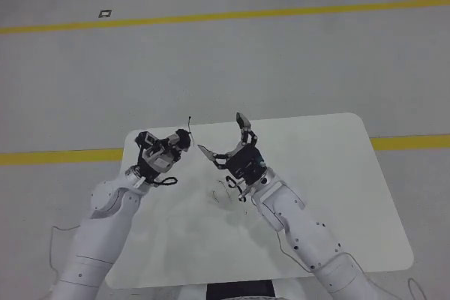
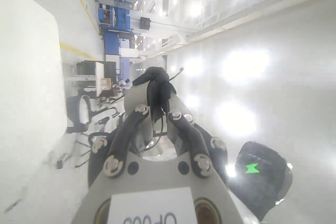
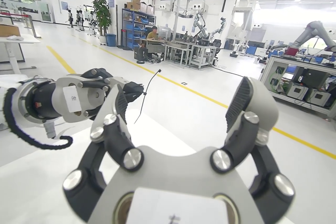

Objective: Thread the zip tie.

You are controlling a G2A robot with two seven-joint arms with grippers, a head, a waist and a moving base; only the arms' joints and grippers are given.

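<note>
One thin black plastic zip tie (image 3: 142,104) stands roughly upright above the white rounded table (image 1: 322,165), pinched partway along its length by the left gripper (image 3: 136,89), whose fingers are closed on it. The right gripper (image 3: 181,93) sits just beside it. Its two ribbed fingers (image 3: 237,101) are spread wide and touch nothing.

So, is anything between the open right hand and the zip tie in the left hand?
Nothing visible: only open air lies between the right hand and the zip tie pinched in the left hand.
</note>
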